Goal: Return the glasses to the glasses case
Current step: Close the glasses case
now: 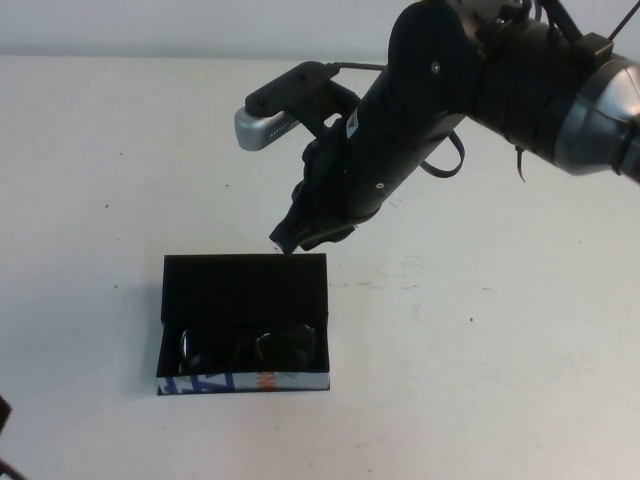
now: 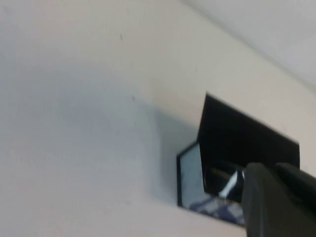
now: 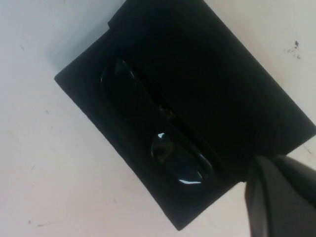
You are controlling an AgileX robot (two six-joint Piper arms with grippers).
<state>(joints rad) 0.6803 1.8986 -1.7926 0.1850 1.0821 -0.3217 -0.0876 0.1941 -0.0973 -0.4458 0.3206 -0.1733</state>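
Observation:
The black glasses case point(image 1: 245, 285) lies open on the white table, its lid folded back on the far side and its printed blue and orange front edge point(image 1: 240, 382) toward me. The dark-framed glasses point(image 1: 248, 347) lie inside it, along the front wall. My right gripper point(image 1: 295, 238) hangs just above the lid's far right corner, fingers together and holding nothing. In the right wrist view the case point(image 3: 222, 84) and the glasses point(image 3: 163, 143) lie below the right gripper point(image 3: 281, 197). My left gripper point(image 2: 276, 197) is shut and empty, off to the case's point(image 2: 242, 138) left.
The white table point(image 1: 480, 330) has small dark specks and scuffs. Only a sliver of the left arm point(image 1: 4, 440) shows at the near left corner in the high view. The right arm point(image 1: 480, 70) reaches in from the far right.

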